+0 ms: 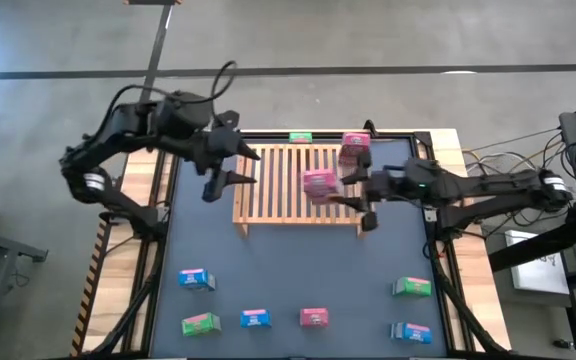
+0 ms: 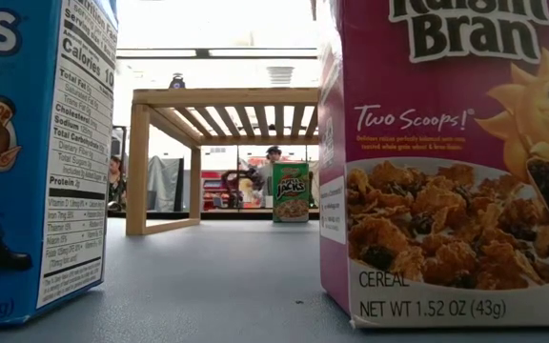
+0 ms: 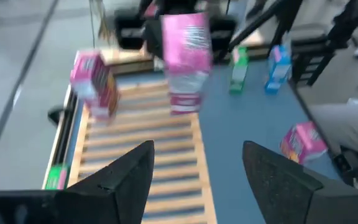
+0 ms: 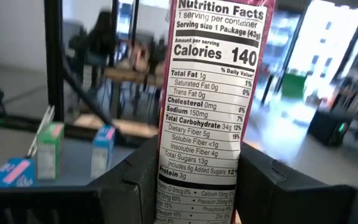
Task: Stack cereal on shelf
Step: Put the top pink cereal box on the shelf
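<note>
The light-wood rack (image 1: 278,190) stands at mid-table. My right gripper (image 1: 342,190) is shut on a pink cereal box (image 1: 318,183) over the rack's right half; the box also shows in the left wrist view (image 3: 185,56). A second pink box (image 1: 355,148) stands on the rack's far right corner. A green box (image 1: 300,138) stands on the table behind the rack (image 2: 291,192). My left gripper (image 1: 230,168) is open and empty above the rack's left end, its fingers spread in the left wrist view (image 3: 197,174). My right gripper pinches the pink box between its two fingers, one on each broad face, low on the box (image 4: 166,180). The narrow nutrition panel (image 4: 210,93) faces the wrist. The fingers come level from the table's right. The box stands upright over the slats; whether its bottom touches them I cannot tell.
Several boxes stand near the table's front: blue (image 1: 196,279), green (image 1: 200,323), blue (image 1: 256,319), pink (image 1: 314,317), green (image 1: 411,288), blue (image 1: 411,332). A blue box (image 2: 36,152) and a pink one (image 2: 446,162) fill the low view's sides.
</note>
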### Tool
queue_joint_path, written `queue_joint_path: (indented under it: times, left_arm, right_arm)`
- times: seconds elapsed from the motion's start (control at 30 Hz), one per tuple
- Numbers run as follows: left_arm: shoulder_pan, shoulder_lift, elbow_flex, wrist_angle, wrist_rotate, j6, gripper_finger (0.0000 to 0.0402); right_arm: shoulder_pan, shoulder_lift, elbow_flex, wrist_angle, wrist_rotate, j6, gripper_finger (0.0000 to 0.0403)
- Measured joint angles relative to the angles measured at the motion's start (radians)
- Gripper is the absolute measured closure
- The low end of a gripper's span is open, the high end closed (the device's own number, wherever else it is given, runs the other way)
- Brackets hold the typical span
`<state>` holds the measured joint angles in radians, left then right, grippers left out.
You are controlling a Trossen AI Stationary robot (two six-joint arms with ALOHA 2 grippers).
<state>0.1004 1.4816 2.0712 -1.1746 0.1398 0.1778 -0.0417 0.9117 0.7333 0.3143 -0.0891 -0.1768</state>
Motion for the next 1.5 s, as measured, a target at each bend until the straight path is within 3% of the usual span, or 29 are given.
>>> queue_joint_path:
  times: [0.23, 0.43, 0.6, 0.83, 1.07, 1.5]
  left_arm:
    - [-0.051, -0.252, -0.445, 0.389, -0.001, 0.016, 0.0182]
    - [-0.059, -0.479, -0.843, 0.824, -0.001, -0.037, 0.0182]
    - [-0.058, -0.605, -1.049, 1.041, -0.001, -0.059, 0.0182]
    - [-0.058, -0.662, -1.162, 1.108, -0.001, -0.081, 0.0182]
    - [-0.058, -0.624, -1.165, 1.106, -0.001, -0.083, 0.0182]
    - [-0.058, -0.586, -1.152, 1.106, -0.001, -0.083, 0.0182]
  right_arm:
    - [0.0, -0.227, -0.247, 0.158, -0.025, -0.042, 0.0255]
    - [-0.001, -0.35, -0.375, 0.2, -0.024, -0.046, 0.0255]
    - [-0.035, -0.405, -0.445, 0.201, -0.023, -0.043, 0.0255]
    - [-0.134, -0.42, -0.491, 0.201, -0.049, -0.003, 0.0255]
    - [-0.258, -0.42, -0.525, 0.29, -0.297, 0.072, 0.0255]
    - [-0.373, -0.412, -0.582, 0.301, -0.312, 0.071, 0.0255]
